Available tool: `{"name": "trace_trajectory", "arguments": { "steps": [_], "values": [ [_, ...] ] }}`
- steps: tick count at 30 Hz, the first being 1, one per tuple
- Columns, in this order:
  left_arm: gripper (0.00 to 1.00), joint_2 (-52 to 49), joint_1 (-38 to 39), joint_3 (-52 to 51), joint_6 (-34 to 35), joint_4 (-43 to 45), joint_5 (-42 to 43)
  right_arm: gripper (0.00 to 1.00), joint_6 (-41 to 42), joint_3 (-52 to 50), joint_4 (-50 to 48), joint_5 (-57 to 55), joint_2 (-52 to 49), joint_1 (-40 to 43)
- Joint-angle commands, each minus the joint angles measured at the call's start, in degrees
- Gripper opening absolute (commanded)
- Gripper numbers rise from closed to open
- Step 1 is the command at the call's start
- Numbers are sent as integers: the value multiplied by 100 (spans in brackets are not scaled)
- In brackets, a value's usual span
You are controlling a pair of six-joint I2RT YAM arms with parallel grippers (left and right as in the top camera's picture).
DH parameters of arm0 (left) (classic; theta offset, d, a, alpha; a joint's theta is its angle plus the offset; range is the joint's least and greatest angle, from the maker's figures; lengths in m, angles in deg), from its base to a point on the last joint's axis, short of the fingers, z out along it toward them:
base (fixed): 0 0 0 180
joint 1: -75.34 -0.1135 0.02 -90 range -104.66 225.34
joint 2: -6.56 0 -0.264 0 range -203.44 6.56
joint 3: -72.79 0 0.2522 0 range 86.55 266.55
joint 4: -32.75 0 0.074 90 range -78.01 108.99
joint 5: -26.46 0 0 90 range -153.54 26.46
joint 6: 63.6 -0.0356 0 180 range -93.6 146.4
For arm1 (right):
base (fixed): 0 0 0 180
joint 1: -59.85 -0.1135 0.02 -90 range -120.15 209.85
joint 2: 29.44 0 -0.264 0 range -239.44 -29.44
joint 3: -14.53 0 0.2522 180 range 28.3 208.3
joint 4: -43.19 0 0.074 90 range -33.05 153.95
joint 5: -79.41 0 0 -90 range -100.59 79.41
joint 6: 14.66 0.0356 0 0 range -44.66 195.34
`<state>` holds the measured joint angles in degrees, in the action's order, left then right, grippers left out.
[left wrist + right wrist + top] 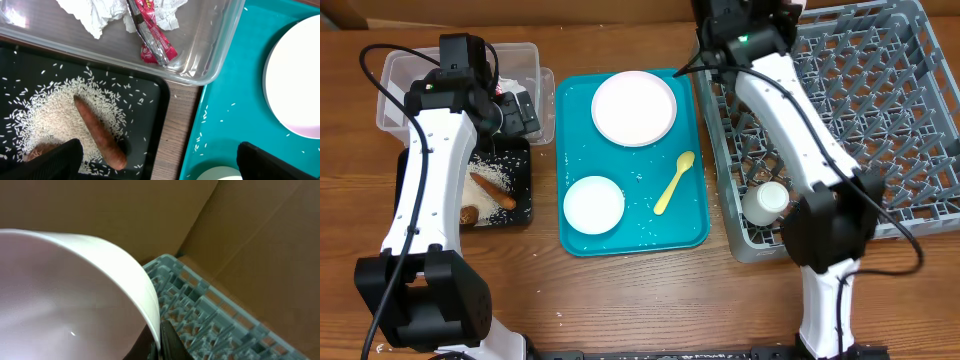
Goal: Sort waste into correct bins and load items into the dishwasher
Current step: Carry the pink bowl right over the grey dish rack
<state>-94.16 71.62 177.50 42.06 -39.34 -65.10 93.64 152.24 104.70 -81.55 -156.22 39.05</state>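
My left gripper (157,165) is open and empty above the black tray's (161,105) right edge. The tray holds white rice (50,112), an orange-brown stick (97,131) and a brown chunk (39,150). The clear tub (215,62) beyond it holds the crumpled napkin (95,15) and the red-and-white wrapper (155,40). My right gripper (161,342) is shut on the rim of a white bowl (65,295), held over the grey dish rack's (880,120) far left corner. A white cup (766,200) lies in the rack.
The teal tray (695,235) between bins and rack carries a white plate (633,107), a second white bowl (593,203), a pale yellow spoon (674,183) and scattered rice grains. A cardboard wall (240,240) stands behind the rack.
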Motion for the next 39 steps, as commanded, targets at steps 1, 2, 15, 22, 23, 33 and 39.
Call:
{"name": "trace_trajectory", "arguments": {
  "steps": [1, 2, 15, 22, 23, 33, 39],
  "values": [
    [100, 72, 11, 26, -90, 7, -50, 4, -1322, -13, -378, -776, -330, 173],
    [100, 72, 11, 26, -90, 7, -50, 4, -1445, -13, -446, -798, -415, 197],
    [100, 72, 11, 26, -90, 7, -50, 4, -1491, -22, -269, -216, -935, 374],
    [100, 72, 11, 26, -90, 7, -50, 4, -608, -24, 323, 208, -966, 363],
    [100, 72, 11, 26, -90, 7, -50, 4, -568, -24, 310, 210, -966, 380],
    [100, 72, 11, 26, -90, 7, -50, 4, -555, -24, 50, 210, -966, 426],
    [100, 72, 11, 26, -90, 7, -50, 4, -557, -24, -9, 201, -966, 450]
  ]
}}
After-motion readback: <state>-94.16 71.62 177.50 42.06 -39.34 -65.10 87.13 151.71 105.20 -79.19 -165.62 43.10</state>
